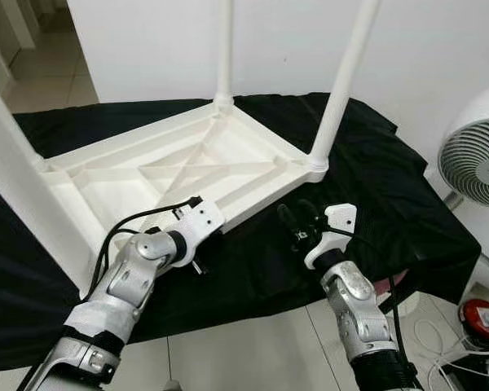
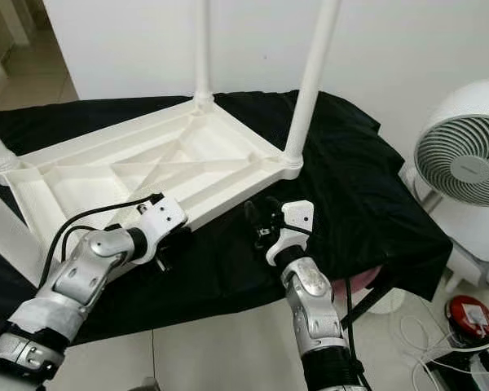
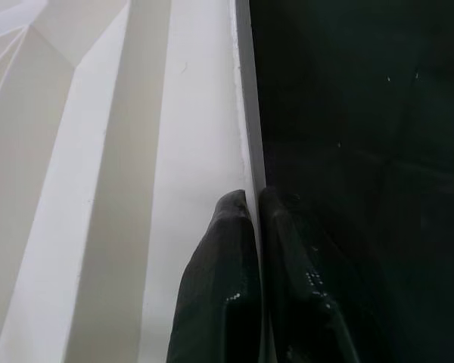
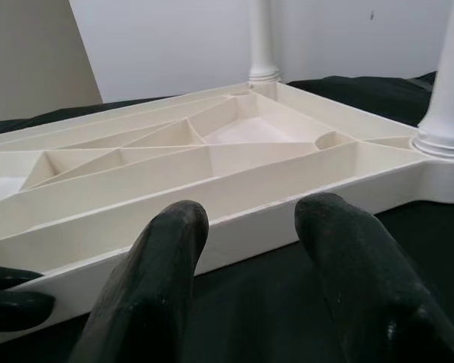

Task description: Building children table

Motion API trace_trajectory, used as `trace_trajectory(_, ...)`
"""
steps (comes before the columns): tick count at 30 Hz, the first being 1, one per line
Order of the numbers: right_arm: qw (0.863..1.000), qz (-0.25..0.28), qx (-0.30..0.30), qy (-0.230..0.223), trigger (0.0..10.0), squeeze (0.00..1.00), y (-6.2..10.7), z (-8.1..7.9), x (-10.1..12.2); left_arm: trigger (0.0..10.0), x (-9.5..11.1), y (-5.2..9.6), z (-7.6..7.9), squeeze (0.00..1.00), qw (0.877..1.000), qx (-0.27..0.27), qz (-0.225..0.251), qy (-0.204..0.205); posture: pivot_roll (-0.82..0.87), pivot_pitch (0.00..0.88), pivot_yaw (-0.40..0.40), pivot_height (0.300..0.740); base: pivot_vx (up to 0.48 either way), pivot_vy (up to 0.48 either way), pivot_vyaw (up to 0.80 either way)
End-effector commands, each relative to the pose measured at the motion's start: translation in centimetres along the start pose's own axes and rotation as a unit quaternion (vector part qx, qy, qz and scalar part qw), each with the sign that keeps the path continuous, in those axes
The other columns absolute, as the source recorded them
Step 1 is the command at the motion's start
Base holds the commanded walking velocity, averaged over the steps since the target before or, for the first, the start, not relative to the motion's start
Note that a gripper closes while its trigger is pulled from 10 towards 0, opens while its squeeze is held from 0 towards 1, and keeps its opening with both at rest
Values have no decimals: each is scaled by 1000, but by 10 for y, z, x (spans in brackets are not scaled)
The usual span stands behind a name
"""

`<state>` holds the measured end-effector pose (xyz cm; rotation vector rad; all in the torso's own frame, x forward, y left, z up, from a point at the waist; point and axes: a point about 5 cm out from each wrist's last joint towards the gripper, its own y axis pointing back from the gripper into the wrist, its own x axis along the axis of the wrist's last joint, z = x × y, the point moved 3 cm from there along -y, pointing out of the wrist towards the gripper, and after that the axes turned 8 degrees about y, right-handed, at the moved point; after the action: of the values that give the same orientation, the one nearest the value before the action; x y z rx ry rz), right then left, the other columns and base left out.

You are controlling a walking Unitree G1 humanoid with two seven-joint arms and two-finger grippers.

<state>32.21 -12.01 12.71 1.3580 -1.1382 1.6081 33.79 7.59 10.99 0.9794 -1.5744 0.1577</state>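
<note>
Left eye view: an upturned white plastic children's table [image 1: 187,167] lies on a surface draped in black cloth [image 1: 375,187], round white legs [image 1: 342,81] standing up from its corners. The left end effector [image 1: 202,244] works at the table's near rim; the right end effector [image 1: 297,218] hovers just off that rim. A white fan [image 1: 477,163] stands beyond the table's right-hand corner.

Left wrist view: the left fingers [image 3: 219,295] are pinched on the table's thin edge.

Right wrist view: the right fingers [image 4: 159,280] are spread, empty, facing the rim.

Judgement: steadying the frame; all four legs are already in place. No lettering is legible.
</note>
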Motion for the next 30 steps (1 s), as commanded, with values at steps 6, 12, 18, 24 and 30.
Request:
trace_trajectory(6,1000,-1,-8,4,10000,0,4,2,-1,10000,42,-1,3,0,991,31,120,-57,-15,12,-29,740,0,0,0)
trace_trajectory(12,1000,-3,-7,1,10000,0,5,-1,-3,10000,59,15,-3,1000,983,45,178,-9,-2,17,-32,740,0,0,0)
trace_trajectory(18,1000,-4,2,0,10000,0,3,-4,-3,10000,62,24,-8,514,975,84,204,-13,14,16,-40,740,0,0,0)
trace_trajectory(24,1000,-5,7,-1,10000,0,3,-7,-4,10000,66,32,-7,0,968,96,232,19,20,15,-43,740,0,0,0)
trace_trajectory(30,1000,-5,6,8,10000,0,1,-7,-6,10000,52,58,-2,0,952,140,258,89,44,9,-50,740,0,0,0)
